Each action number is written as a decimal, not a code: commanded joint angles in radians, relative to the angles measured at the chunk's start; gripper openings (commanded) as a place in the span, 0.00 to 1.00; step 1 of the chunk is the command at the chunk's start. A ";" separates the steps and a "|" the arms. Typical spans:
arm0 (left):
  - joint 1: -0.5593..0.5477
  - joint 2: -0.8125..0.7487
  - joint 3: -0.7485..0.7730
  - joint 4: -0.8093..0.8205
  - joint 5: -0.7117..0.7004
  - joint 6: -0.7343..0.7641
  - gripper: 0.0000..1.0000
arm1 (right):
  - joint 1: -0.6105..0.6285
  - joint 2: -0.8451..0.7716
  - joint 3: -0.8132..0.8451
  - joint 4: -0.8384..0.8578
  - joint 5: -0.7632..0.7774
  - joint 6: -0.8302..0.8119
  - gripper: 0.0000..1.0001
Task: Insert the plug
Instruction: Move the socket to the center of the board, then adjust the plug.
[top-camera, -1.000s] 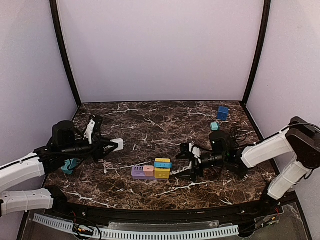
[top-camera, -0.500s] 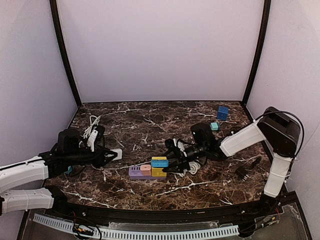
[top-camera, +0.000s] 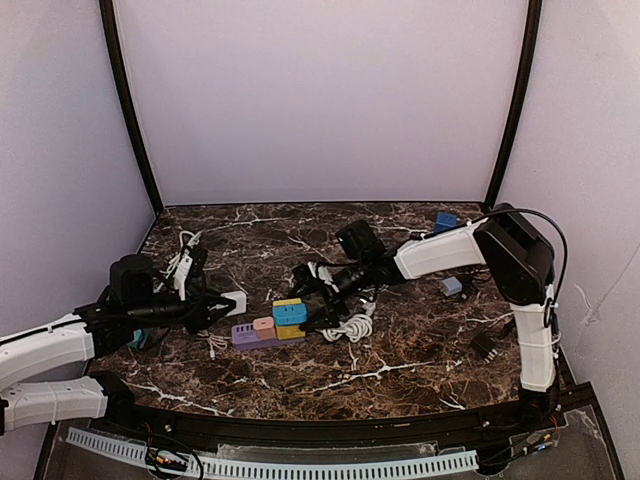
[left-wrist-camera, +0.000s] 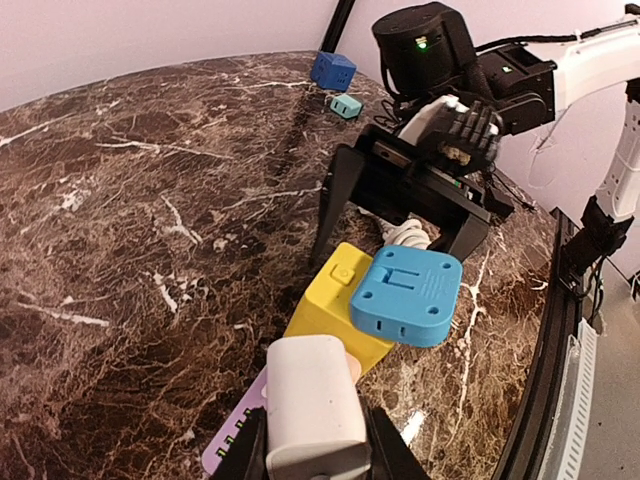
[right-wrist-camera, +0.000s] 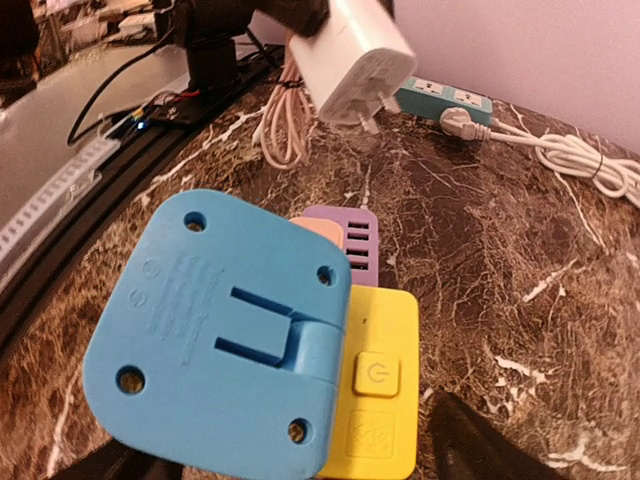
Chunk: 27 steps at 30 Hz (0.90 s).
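On the marble table (top-camera: 420, 350) lay a power strip (top-camera: 262, 330). Its blue adapter (right-wrist-camera: 215, 320) bore moulded lettering too faint to read. The right end effector (left-wrist-camera: 397, 240) stood with jaws apart, astride the strip. The left end effector (left-wrist-camera: 315, 450) was clamped on the white plug (left-wrist-camera: 308, 400), just above the strip's purple end.

Robot lab / test cell, not a home. Evidence: 2 white robot arms, left arm (top-camera: 50, 350) and right arm (top-camera: 450, 250), mounted at near edge of a marble-look tabletop (top-camera: 400, 375). Plain pale wall panels (top-camera: 320, 100) on 3 sides w/ black frame posts (top-camera: 125, 110), booth-style. White slotted cable duct (top-camera: 330, 467) along front rail, small circuit board (top-camera: 165, 461) w/ wires beside it. Loose black cables (right-wrist-camera: 110, 100) off-table in right wrist view.
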<state>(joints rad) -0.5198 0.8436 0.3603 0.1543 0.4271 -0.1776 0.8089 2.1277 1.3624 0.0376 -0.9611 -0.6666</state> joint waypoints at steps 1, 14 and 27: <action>0.006 -0.034 0.071 0.064 0.067 0.072 0.01 | -0.016 -0.050 0.002 -0.078 0.044 -0.041 0.97; -0.008 0.076 0.465 0.200 0.307 0.111 0.01 | -0.057 -0.545 -0.239 0.313 0.296 0.559 0.98; -0.116 0.163 0.577 0.194 0.334 0.137 0.01 | 0.174 -0.480 -0.258 0.961 0.416 1.055 0.74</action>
<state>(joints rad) -0.6159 1.0122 0.9176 0.3206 0.7387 -0.0551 0.9306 1.6348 1.0672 0.8455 -0.5900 0.3420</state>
